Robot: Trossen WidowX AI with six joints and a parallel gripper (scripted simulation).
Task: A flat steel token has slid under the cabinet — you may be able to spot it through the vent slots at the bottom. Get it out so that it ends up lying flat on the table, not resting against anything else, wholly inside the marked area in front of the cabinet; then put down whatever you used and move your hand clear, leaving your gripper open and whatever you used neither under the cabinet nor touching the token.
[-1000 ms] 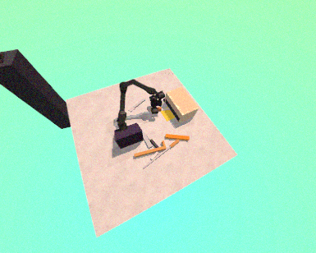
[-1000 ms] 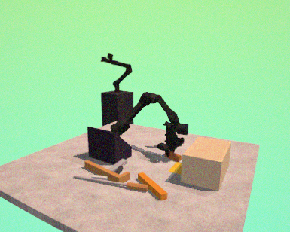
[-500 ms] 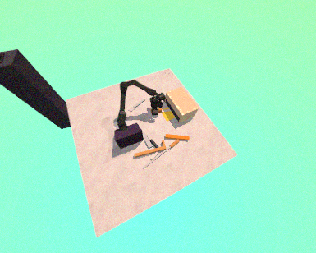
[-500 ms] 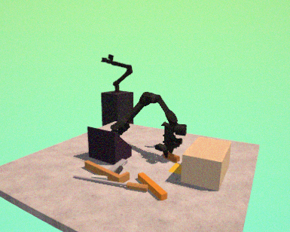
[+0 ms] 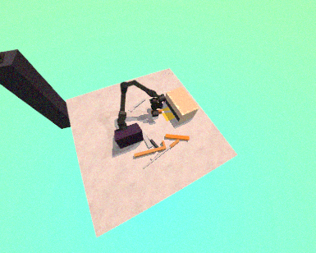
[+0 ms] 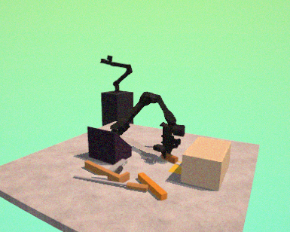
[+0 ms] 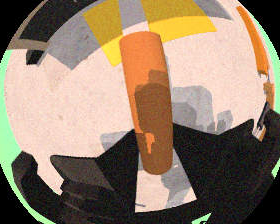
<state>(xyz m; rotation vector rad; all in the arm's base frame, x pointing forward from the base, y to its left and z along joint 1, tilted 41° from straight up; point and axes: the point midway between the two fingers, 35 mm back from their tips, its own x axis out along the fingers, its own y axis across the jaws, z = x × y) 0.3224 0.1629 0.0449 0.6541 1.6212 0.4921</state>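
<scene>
My gripper (image 5: 155, 110) (image 6: 166, 151) (image 7: 152, 129) is shut on an orange bar (image 7: 147, 83) (image 6: 172, 158), low over the table. The bar lies lengthwise between the fingers, and its far end reaches the yellow marked area (image 7: 177, 6) (image 5: 167, 115) (image 6: 175, 168) in front of the tan cabinet (image 5: 182, 104) (image 6: 206, 162). I cannot see the steel token in any view.
A dark purple block (image 5: 129, 135) (image 6: 105, 145) stands at the arm's foot. Two loose orange bars (image 5: 177, 136) (image 5: 149, 151) (image 6: 152, 185) (image 6: 103, 170) and a thin grey rod (image 5: 158, 158) (image 6: 99, 178) lie in front of it. A tall dark pillar (image 5: 26, 88) (image 6: 117, 105) stands off the table's far side.
</scene>
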